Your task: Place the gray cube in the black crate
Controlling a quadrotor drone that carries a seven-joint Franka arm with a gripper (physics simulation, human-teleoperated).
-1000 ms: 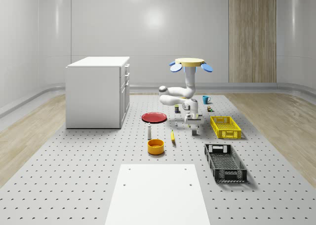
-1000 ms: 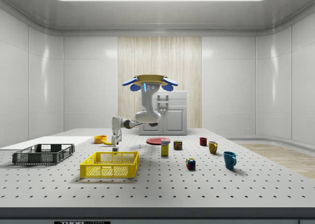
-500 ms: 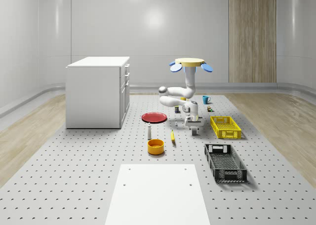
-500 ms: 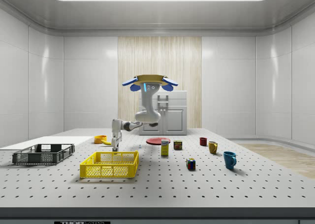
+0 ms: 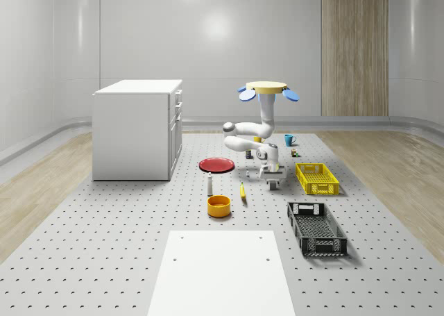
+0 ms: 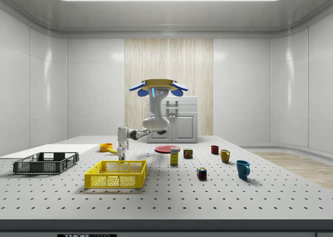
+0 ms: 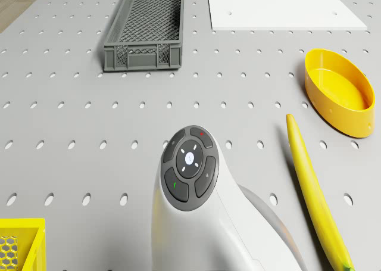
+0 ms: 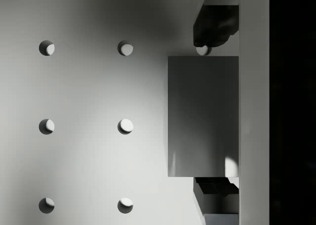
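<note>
The gray cube [image 8: 203,116] sits between my two dark fingertips [image 8: 216,24], which do not press on its opposite sides yet; my gripper [image 8: 211,111] is open around it. In the whole-scene view the gripper [image 5: 275,183] hangs just above the table around the cube [image 5: 275,187], between the banana and the yellow crate [image 5: 317,178]. The black crate [image 5: 316,227] lies nearer the camera, to the whole-scene view's right of the gripper. From the side, the gripper [image 6: 121,153] hangs behind the yellow crate [image 6: 115,173], with the black crate [image 6: 46,162] to the left. The drone [image 5: 267,88] hovers above the table.
A banana [image 5: 243,191], a yellow bowl [image 5: 218,205], a small white bottle [image 5: 209,185] and a red plate [image 5: 217,164] lie to the whole-scene view's left of the gripper. A white cabinet [image 5: 139,128] stands farther left. A white panel [image 5: 222,271] covers the front. Mugs and cans stand behind.
The gripper has come down a little around the gray cube, which still stands on the table. The drone has stayed in place.
</note>
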